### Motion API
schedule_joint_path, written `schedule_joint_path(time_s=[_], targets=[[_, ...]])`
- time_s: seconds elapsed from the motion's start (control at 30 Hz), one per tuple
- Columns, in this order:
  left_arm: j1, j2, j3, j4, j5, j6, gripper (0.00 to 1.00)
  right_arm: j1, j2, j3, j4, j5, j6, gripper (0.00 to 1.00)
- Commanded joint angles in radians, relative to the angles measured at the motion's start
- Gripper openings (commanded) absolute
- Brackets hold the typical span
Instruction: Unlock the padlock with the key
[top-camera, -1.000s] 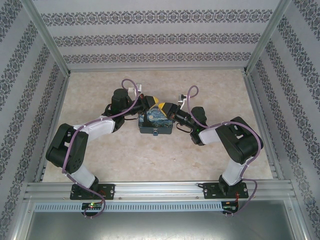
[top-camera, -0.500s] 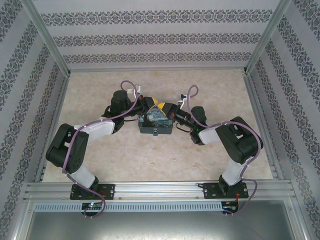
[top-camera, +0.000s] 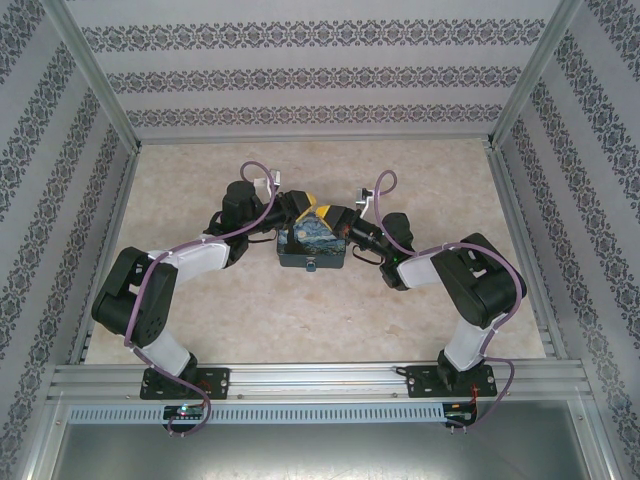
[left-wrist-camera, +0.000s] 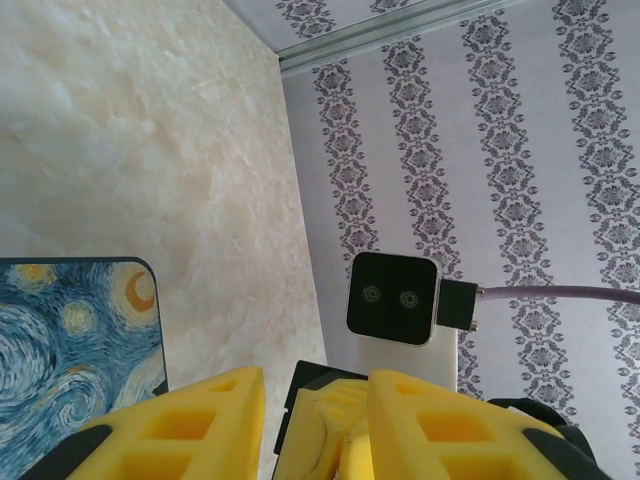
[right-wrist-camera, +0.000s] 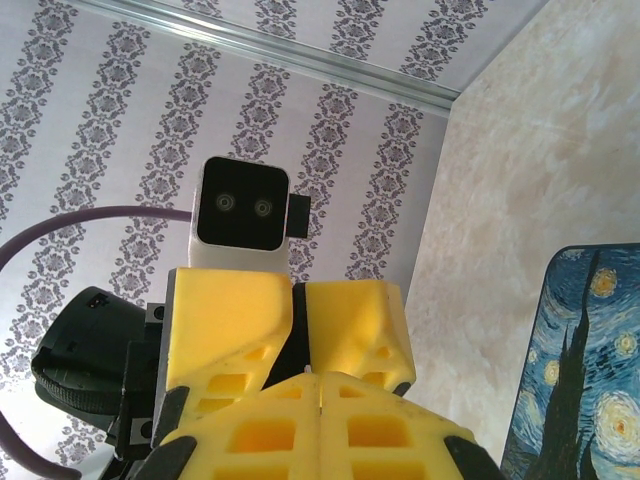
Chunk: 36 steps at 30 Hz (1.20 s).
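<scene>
Above the far edge of the starry-night tin (top-camera: 312, 240) my two grippers meet tip to tip. The left gripper (left-wrist-camera: 315, 385) stands open, its yellow fingers (left-wrist-camera: 190, 425) set apart on either side of the right gripper's tip (left-wrist-camera: 335, 425). My right gripper (right-wrist-camera: 320, 378) has its pads pressed together, and a thin pale sliver, seemingly the key (right-wrist-camera: 306, 367), shows at the seam. Straight ahead of it are the left gripper's fingers (right-wrist-camera: 230, 320), with a narrow dark gap between them. A tiny silvery piece on the tin's near wall looks like the padlock (top-camera: 312, 266).
The tin's painted lid shows in the left wrist view (left-wrist-camera: 70, 340) and the right wrist view (right-wrist-camera: 590, 370). Patterned walls (top-camera: 320, 80) and metal frame rails (top-camera: 100, 90) enclose the beige table (top-camera: 300, 320). Purple cables (top-camera: 255, 165) loop over both wrists.
</scene>
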Motion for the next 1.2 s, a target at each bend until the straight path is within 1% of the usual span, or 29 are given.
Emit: schedule_joint_path(time_s=[0.0,0.33,0.4,0.47,0.57,0.63,0.7,0.77,0.8,0.87,0.97,1.1,1.17], targets=[[0.006,-0.032,-0.010,0.021,-0.010,0.005,0.31,0.017,-0.004,-0.011,0.056,0.010,-0.006,0.00],[0.006,-0.044,-0.030,0.017,-0.019,0.003,0.30,0.012,-0.002,-0.018,0.056,0.023,-0.001,0.00],[0.008,-0.070,-0.054,0.000,-0.044,0.013,0.32,0.003,-0.003,-0.027,0.056,0.027,0.009,0.00],[0.007,-0.120,-0.090,-0.047,-0.077,0.045,0.37,-0.012,-0.009,-0.047,0.056,0.041,0.016,0.00],[0.006,-0.228,-0.147,-0.181,-0.126,0.141,0.55,-0.045,-0.011,-0.068,0.056,0.033,0.034,0.00],[0.004,-0.308,-0.185,-0.303,-0.160,0.222,0.67,-0.065,-0.012,-0.075,0.055,0.028,0.038,0.00],[-0.014,-0.379,-0.219,-0.411,-0.200,0.297,0.74,-0.079,-0.006,-0.074,0.052,0.022,0.043,0.00],[-0.042,-0.430,-0.250,-0.496,-0.241,0.349,0.76,-0.087,0.001,-0.064,0.038,0.014,0.042,0.00],[-0.056,-0.445,-0.272,-0.509,-0.252,0.361,0.77,-0.089,0.004,-0.060,0.029,0.016,0.039,0.00],[-0.087,-0.460,-0.317,-0.507,-0.279,0.363,0.78,-0.089,0.012,-0.046,0.006,0.021,0.032,0.00],[-0.143,-0.443,-0.371,-0.470,-0.322,0.369,0.79,-0.080,0.027,-0.024,-0.027,0.023,0.028,0.00],[-0.203,-0.360,-0.395,-0.400,-0.364,0.388,0.79,-0.064,0.039,-0.014,-0.060,0.035,0.022,0.00],[-0.225,-0.310,-0.387,-0.364,-0.377,0.410,0.77,-0.057,0.046,-0.015,-0.062,0.037,0.023,0.00]])
